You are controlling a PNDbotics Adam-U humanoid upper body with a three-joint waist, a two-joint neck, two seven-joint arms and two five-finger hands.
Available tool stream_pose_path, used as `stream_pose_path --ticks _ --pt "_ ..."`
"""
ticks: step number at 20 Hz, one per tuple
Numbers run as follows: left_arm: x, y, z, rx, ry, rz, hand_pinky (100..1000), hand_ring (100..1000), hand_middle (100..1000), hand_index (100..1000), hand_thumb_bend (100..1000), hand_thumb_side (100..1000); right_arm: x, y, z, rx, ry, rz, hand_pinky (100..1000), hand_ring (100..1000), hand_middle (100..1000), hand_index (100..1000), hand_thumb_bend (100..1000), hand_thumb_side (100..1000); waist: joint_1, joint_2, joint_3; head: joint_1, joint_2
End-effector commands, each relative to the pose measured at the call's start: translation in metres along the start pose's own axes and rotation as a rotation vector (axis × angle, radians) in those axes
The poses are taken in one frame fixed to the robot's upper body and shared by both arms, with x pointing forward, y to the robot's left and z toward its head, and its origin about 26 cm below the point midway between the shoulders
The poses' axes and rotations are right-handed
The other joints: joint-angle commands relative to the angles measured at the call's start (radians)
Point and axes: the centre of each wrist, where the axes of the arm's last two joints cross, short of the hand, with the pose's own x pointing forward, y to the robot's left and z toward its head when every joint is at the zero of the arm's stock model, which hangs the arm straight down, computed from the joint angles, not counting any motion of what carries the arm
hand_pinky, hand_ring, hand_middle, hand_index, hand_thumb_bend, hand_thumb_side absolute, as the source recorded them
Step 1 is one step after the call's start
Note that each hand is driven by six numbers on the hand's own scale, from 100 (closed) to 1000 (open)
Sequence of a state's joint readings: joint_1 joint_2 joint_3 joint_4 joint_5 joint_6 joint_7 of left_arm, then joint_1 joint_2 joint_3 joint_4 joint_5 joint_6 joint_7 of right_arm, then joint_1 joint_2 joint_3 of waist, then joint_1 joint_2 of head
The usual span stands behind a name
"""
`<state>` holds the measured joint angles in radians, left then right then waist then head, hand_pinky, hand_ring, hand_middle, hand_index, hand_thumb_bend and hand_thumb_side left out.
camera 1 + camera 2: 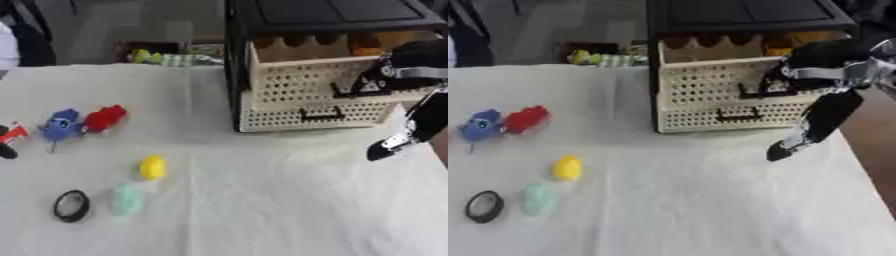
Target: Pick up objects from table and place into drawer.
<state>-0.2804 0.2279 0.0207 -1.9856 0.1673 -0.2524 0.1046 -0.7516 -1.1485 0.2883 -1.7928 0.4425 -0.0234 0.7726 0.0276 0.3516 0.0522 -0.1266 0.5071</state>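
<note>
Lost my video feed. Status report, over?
Right hand by the open upper drawer, fingers straight, holding nothing. Left hand barely visible at the left edge. Yellow object, red toy on the table. Path clear.

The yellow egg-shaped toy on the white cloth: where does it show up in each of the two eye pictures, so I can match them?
Left eye view: the yellow toy lies left of centre, just above a pale green toy.
Right eye view: the same yellow toy sits nearer the left edge.
Shared landmark: the black ring, lower left of the yellow toy in both views.
</note>
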Motion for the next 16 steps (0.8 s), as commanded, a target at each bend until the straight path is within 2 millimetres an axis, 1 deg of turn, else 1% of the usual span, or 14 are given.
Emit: stream_pose_path --ticks 1,12,16 --pt "0.006 0.001 -0.005 -0.016 -0.022 -0.007 419 582 621 773 100 898 0.002 -0.010 0.015 -0.014 0.001 0.004 100 100 100 806 745 635 -0.003 -0.025 -0.002 -0.002 -0.011" --pt "0.006 0.001 -0.005 -0.016 -0.023 -0.005 420 582 621 773 100 897 0.021 -0.002 0.032 0.003 -0.038 -0.043 100 100 100 810 755 627 -0.001 -0.024 -0.006 -0.006 -0.013" --pt "0.006 0.001 -0.005 -0.016 -0.023 -0.003 420 582 621 772 100 896 0.025 0.003 0.035 0.021 -0.044 -0.051 100 100 100 810 758 622 0.000 -0.025 -0.006 -0.006 -0.015"
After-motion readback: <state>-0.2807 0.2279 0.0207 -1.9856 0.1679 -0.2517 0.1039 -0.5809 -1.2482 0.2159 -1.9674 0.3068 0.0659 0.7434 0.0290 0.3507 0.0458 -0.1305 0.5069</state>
